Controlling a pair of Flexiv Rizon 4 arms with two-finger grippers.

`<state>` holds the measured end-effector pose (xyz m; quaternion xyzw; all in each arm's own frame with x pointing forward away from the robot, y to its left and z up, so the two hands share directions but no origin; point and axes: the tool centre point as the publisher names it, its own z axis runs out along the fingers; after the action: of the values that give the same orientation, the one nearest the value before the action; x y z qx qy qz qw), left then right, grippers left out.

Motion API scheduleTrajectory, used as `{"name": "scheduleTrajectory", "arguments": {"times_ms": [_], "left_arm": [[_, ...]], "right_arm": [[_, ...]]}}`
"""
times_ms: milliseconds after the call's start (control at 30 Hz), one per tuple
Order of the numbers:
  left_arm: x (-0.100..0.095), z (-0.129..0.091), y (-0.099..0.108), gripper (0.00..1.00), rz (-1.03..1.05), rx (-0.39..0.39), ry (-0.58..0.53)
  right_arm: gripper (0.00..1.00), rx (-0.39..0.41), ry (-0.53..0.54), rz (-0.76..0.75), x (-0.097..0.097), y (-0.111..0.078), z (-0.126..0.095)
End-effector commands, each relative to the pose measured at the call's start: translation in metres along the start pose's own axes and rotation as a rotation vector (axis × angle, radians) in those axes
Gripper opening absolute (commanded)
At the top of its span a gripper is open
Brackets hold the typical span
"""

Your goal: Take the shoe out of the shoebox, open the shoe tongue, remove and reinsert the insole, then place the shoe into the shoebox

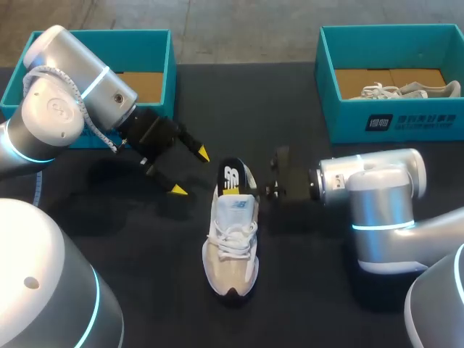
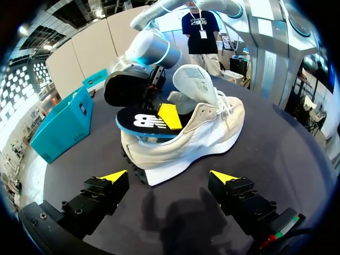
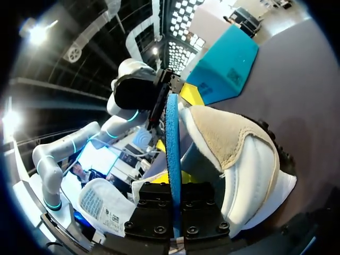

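Right end effector (image 3: 174, 194) is clenched on the edge of the insole (image 1: 232, 177), which sticks half out of the heel opening of the shoe (image 1: 232, 243). The shoe lies on its sole in the middle of the worktop (image 1: 145, 232), with its toe toward the near edge. I judge the insole thin, light and easy to bend, so it is best held near its heel end and guided in flat. The shoe is also light and soft and may slide along, so its heel collar is a good place to steady it. Left end effector (image 1: 190, 172) hangs released just beside the heel, perhaps in the way. At the far corners stand the left shoebox (image 1: 171, 80) and the right shoebox (image 1: 406, 119), the latter with another shoe (image 1: 406, 90) inside.
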<state>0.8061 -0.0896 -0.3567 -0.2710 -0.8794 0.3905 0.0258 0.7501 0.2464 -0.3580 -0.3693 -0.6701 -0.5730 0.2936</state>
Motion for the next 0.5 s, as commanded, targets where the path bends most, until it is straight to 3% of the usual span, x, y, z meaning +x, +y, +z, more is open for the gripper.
{"name": "scheduleTrajectory", "arguments": {"times_ms": [33, 333, 400, 500], "left_arm": [[0.0, 0.0, 0.0, 1.0, 0.0, -0.003, 0.001], [0.0, 0.0, 0.0, 1.0, 0.0, -0.003, 0.001], [0.0, 0.0, 0.0, 1.0, 0.0, -0.003, 0.001], [0.0, 0.0, 0.0, 1.0, 0.0, -0.003, 0.001]], "right_arm": [[0.0, -0.008, -0.004, 0.002, 0.001, -0.01, 0.002], [0.0, -0.009, 0.0, -0.01, 0.005, -0.004, 0.003], [0.15, -0.009, -0.001, -0.017, 0.006, -0.001, 0.003], [0.21, -0.006, -0.003, -0.027, 0.007, 0.004, 0.003]]}}
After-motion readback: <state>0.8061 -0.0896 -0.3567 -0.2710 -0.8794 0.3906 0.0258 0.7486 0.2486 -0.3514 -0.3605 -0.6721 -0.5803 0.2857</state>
